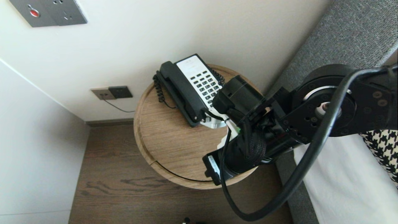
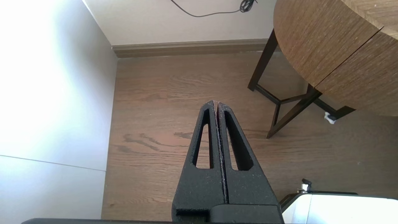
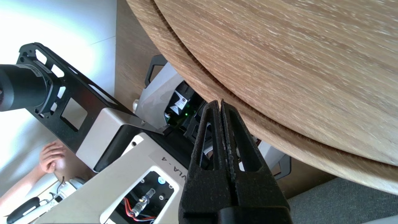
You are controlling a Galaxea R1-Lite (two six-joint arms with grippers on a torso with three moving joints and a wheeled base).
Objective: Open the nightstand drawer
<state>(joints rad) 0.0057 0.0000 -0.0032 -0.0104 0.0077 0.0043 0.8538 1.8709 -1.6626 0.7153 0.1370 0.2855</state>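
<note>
Hovering near table [image 3: 279, 62] rim: right pincer [image 3: 221, 102] together, empty | left pincer [image 2: 216, 102] together | label [image 3: 174, 166] "VLA - 4"

A round side table of light brown wood [image 1: 168, 146] stands in the corner, close against the pale wall. Its top is flat with a low raised rim, and a thin curved seam runs across the near part. On it, toward the back edge by the wall, lies a black-and-white corded desk telephone [image 1: 202, 84], set at a slant. Its black handset [image 1: 178, 93] rests in the cradle along one side, and the black coiled cord [image 1: 159, 90] lies on the wood just beside it. The table stands on thin dark legs [image 2: 260, 67] upon a dark brown plank floor [image 1: 118, 186].
</note>
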